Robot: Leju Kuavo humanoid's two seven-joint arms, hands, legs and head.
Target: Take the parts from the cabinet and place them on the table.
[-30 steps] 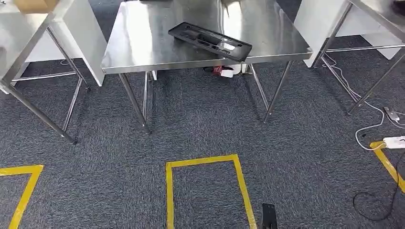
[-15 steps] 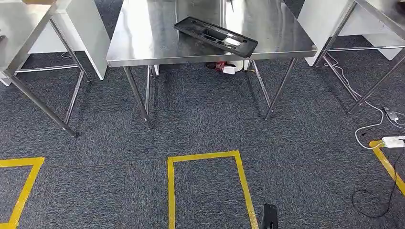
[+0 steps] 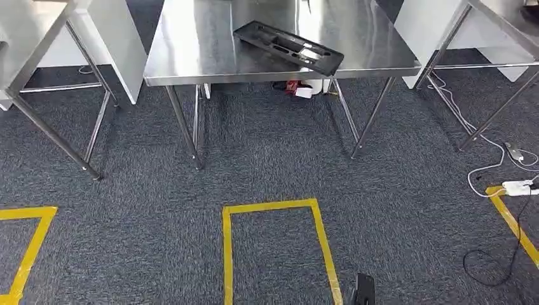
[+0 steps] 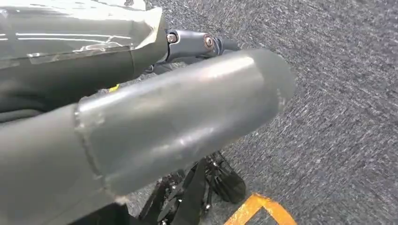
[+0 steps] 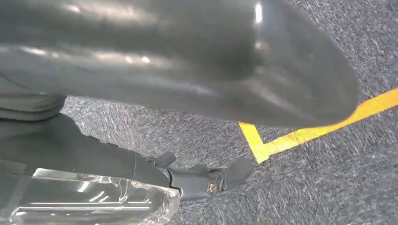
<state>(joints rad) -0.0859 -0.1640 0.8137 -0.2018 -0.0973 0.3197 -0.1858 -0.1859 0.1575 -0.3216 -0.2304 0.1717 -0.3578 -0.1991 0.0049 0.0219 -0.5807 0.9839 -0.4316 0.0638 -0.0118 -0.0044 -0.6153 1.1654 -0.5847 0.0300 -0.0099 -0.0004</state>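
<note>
A long black part with several cut-outs lies slanted on the steel table ahead, close to its front right edge. Over the dark carpet hangs my left hand, its thick grey thumb and a dark finger stretched out with nothing in them. My right hand hangs the same way above a yellow tape corner; its fingers lie straight and hold nothing.
Steel tables stand at the left and the right. A yellow tape rectangle marks the carpet in front of me. A power strip and cables lie on the floor at the right. A small red and white object sits under the middle table.
The whole picture has shifted a little, so the camera has moved; the table and the black part on it now sit slightly higher in the view. Nothing on the table has moved.
</note>
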